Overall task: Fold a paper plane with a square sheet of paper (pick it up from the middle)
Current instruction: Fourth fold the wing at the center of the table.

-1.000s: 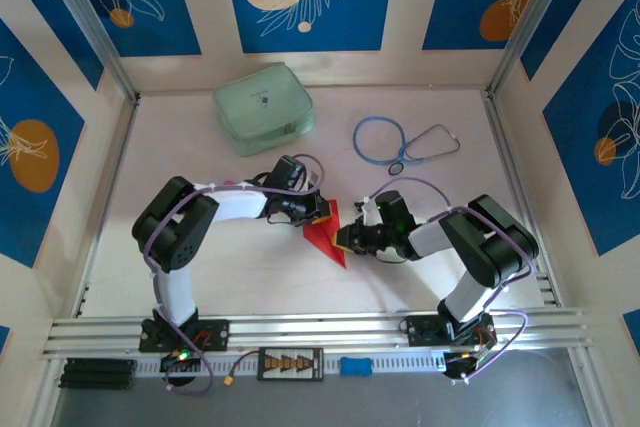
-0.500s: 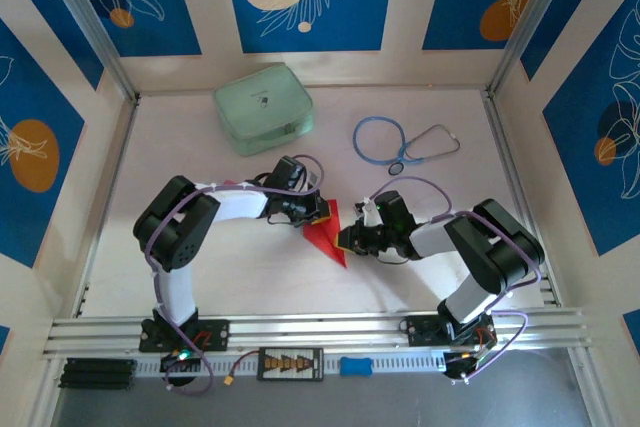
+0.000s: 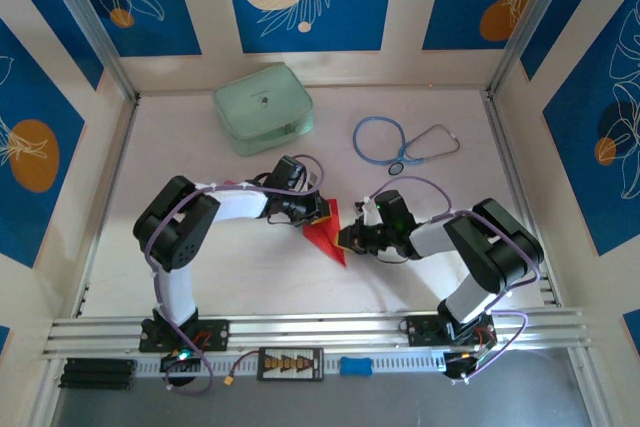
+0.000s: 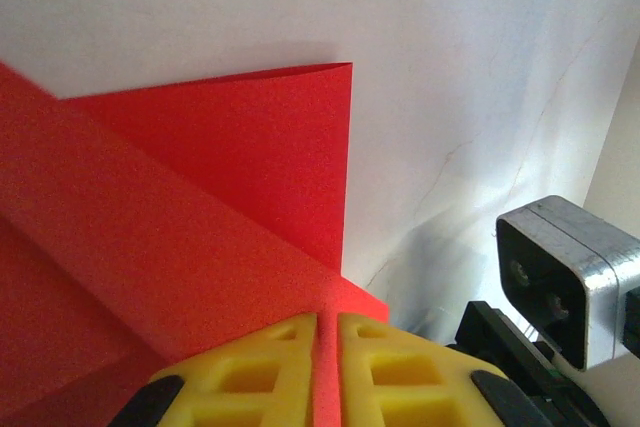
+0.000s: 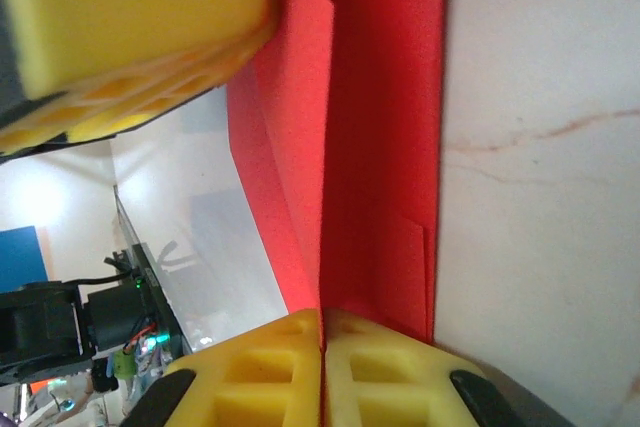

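- White tabletop (image 3: 240,277), boxed in by blue-and-cream panels, carries the work near its middle.
- Red sheet of paper (image 3: 327,234), already creased into a tapering wedge of layered flaps, sits between the two arms.
- Left gripper (image 4: 327,322) is clenched on one edge of the sheet, seemingly to anchor it while the other side is worked.
- Right gripper (image 5: 322,319) is clamped on a folded ridge from the opposite side, probably to sharpen that crease.
- Pale green case (image 3: 263,109) and blue stethoscope (image 3: 400,142) lie well apart at the back, leaving folding room.
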Robot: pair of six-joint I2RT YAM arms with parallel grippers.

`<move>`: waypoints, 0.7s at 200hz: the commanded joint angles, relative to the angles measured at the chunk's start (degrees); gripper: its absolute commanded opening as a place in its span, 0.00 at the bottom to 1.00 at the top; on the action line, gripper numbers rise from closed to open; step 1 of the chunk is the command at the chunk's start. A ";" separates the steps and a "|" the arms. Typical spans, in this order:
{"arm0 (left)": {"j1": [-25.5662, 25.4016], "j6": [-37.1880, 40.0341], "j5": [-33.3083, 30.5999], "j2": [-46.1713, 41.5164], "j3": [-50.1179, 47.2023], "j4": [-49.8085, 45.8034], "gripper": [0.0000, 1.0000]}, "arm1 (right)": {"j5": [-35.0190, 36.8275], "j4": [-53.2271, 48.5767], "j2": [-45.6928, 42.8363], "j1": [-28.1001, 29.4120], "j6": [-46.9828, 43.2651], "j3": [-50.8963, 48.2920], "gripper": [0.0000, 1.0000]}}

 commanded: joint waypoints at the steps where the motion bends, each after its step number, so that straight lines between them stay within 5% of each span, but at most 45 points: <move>1: -0.50 -0.22 -0.35 -1.90 -0.24 0.98 0.15 | -3.21 3.10 1.70 -0.66 1.71 -0.35 0.09; 140: -0.56 -0.76 1.27 -0.36 -0.85 2.86 0.14 | -5.83 7.29 6.46 -2.16 5.37 -0.35 0.06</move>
